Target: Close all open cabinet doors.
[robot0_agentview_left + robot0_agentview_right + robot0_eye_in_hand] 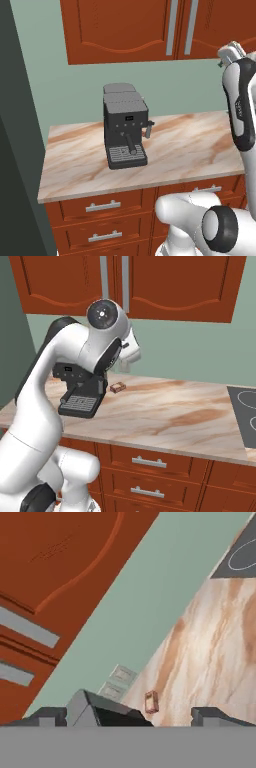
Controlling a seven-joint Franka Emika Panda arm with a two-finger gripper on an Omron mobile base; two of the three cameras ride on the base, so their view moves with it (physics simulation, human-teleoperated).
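left base: coffee machine [125, 131] | right base: stovetop [245, 415] | hand: wall outlets [118, 681]

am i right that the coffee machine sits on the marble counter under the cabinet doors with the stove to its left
Not quite: the stove is to the right of the coffee machine, as the right base view shows. It does sit on the marble counter under the cabinet doors.

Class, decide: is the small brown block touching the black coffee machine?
Apart. Right base view shows bare marble between the small brown block and black coffee machine.
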